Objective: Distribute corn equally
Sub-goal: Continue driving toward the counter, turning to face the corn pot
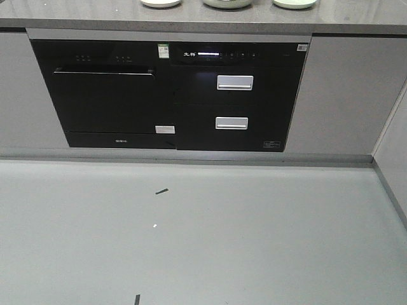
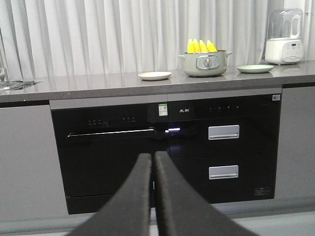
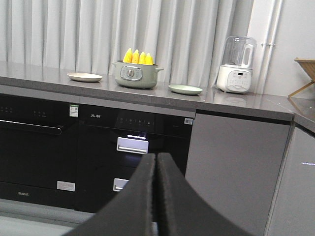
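While corn (image 2: pixel 201 46) fills the pot (image 2: pixel 204 64), both jaws sit closed.

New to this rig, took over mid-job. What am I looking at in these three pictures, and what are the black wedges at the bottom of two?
It's a two-armed robot on a mobile base. The front view looks from its body at the black appliances under the counter. The other two come from a camera on each wrist. The wedges are the left gripper and right gripper, both shut, holding nothing. On the counter stands a pot with four cobs of corn upright in it, a cream plate on one side, a green plate on the other.
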Controlling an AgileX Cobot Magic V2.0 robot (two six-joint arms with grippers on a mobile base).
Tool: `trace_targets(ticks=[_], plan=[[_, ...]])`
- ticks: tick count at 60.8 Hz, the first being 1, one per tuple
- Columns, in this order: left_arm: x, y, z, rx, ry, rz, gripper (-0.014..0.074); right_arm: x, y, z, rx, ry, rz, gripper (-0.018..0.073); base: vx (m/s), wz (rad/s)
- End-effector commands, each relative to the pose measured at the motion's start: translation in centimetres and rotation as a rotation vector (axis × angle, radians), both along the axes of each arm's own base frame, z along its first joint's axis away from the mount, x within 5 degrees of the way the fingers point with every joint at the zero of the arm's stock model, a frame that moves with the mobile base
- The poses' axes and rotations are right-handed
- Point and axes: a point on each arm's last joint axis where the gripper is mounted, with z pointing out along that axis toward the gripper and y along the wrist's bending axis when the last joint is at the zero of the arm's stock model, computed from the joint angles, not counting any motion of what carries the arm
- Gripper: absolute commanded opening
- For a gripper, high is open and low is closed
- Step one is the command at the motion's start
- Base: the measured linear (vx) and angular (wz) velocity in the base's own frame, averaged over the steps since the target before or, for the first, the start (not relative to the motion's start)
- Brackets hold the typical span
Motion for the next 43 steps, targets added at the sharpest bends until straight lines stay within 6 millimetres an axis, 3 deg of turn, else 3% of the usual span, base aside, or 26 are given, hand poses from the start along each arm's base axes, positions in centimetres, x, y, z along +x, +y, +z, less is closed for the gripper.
trace_targets(ticks=[1, 43], plan=[[-0.21, -0.05, 0.64, -0.011, -0.085, -0.009, -0.0007, -0.11, 0.01, 0.52, -0.011, -0.079, -0.001, -0.0004, 0.09, 0.04], [-0.21, -0.05, 0.64, -0.011, -0.085, -0.009, -0.0007, -0.11, 0.01, 0.52, -0.011, -0.079, -0.001, -0.0004, 0.09, 0.03]])
